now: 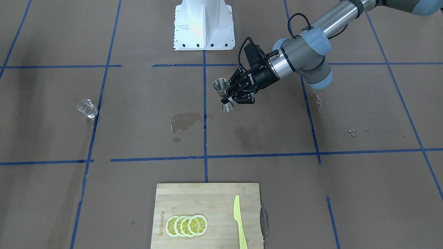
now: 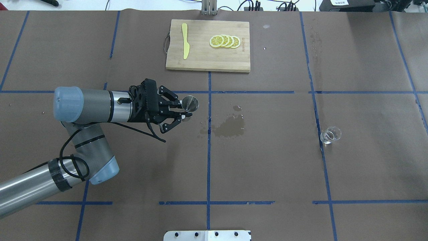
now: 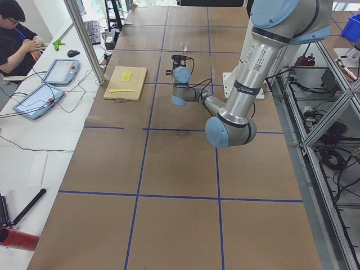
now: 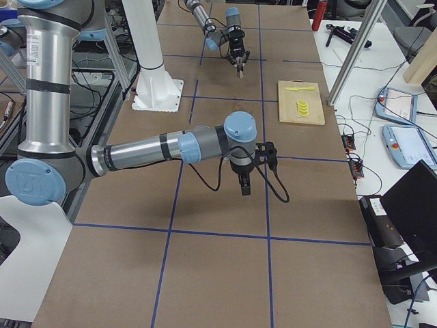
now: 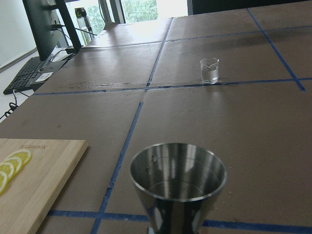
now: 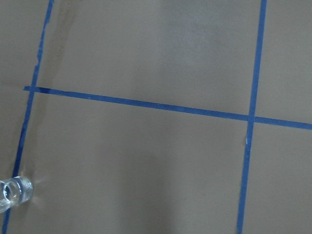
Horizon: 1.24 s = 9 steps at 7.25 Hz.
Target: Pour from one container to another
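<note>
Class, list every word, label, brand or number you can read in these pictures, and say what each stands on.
No text reads clearly.
Brand mark burnt into the cutting board: too blurred to read.
White lettering on the left gripper, which holds the jigger: too small to read.
White sticker on the left arm: print too small.
Emblem on the blue joint cap of the right arm: illegible.

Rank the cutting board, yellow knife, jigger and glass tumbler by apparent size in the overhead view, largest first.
Largest: cutting board
Next: yellow knife, by length
Last, unranked: steel jigger and glass tumbler look alike; the jigger is seen end-on.
</note>
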Motion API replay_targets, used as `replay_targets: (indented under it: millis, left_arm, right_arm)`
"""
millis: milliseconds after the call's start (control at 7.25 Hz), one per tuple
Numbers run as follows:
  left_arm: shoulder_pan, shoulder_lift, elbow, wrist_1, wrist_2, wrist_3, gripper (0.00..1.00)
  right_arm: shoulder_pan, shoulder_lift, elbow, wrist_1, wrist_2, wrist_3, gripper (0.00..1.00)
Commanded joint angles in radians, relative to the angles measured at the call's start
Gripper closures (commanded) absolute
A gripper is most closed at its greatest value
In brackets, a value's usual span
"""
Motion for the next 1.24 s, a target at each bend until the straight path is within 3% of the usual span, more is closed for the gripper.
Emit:
replay_targets:
  millis: [0,138,276,414,690,1104]
  left_arm:
    - [0.003,-0.004,0.001,0.002,0.0,-0.041,1.0]
    - [0.006,-0.004,0.001,0.002,0.002,-0.058,1.0]
    - [0.008,-0.002,0.001,0.002,0.002,-0.058,1.0]
    - [0.008,0.001,0.003,0.002,0.002,-0.058,1.0]
    - [0.008,0.0,0.003,0.002,0.002,-0.06,1.0]
    - [0.008,0.0,0.003,0.004,0.005,-0.06,1.0]
  right_arm:
    - [-0.129,-0.004,0.109,0.051,-0.051,0.25,0.0]
    - [-0.176,-0.054,0.107,0.226,-0.063,0.346,0.0]
    - [-0.276,-0.111,0.107,0.409,-0.183,0.492,0.0]
    - [-0.385,-0.134,0.107,0.508,-0.298,0.626,0.0]
    - [-0.583,-0.162,0.108,0.646,-0.542,0.815,0.0]
    - [-0.809,-0.229,0.108,0.816,-0.881,0.865,0.0]
